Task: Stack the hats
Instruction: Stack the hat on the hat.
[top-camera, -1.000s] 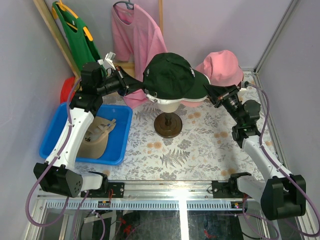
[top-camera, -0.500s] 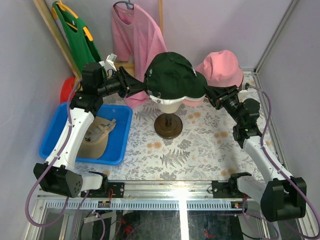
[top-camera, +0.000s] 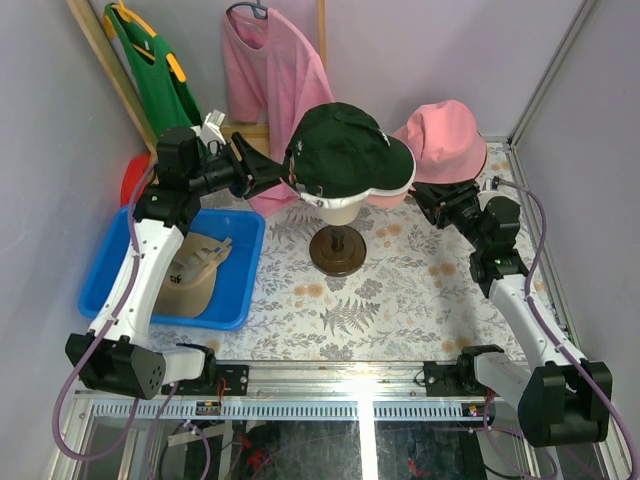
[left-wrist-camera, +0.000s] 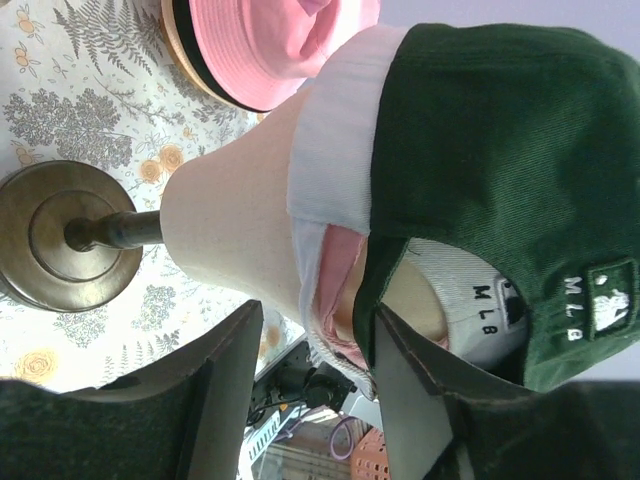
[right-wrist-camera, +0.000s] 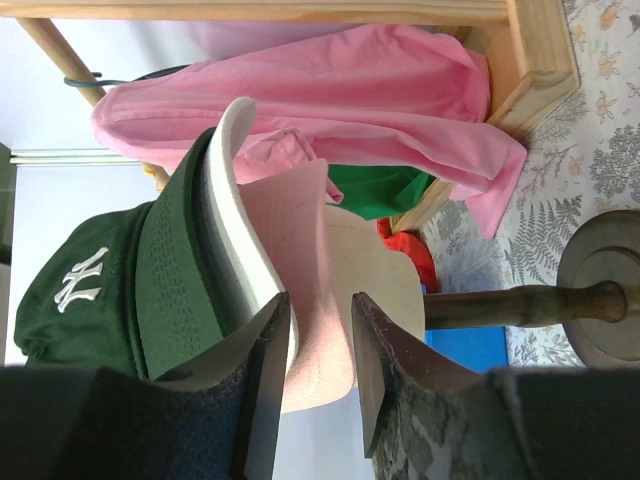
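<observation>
Floral-patterned table (top-camera: 400, 290) fills the overhead view, with a mannequin head (top-camera: 338, 212) on its stand near the middle and the dark green cap (top-camera: 345, 150) seated on top, so the stack is being built on the head. The left gripper (top-camera: 262, 172) sits just off the cap's rear and the right gripper (top-camera: 425, 205) just off its brim, apparently for a two-sided placement. A pink bucket hat (top-camera: 450, 140) waits toward the far right corner. A tan cap (top-camera: 195, 275) lies in the blue bin (top-camera: 245, 290) by the left edge; its lettering is too small to read. A pink shirt (top-camera: 270, 70) hangs behind. From the left wrist, the jaws stand parted, gripping nothing, with the green cap's rear opening just ahead. "MLB" (left-wrist-camera: 578, 318) is stitched in white beside a small emblem and printed again on the inner band. A white and a pink cap (left-wrist-camera: 335, 290) show underneath, so three hats look stacked. From the right wrist, the jaws are moderately apart, the brims lying in the gap seemingly unclamped, and a white "NY" logo (right-wrist-camera: 80, 280) marks the green crown.
</observation>
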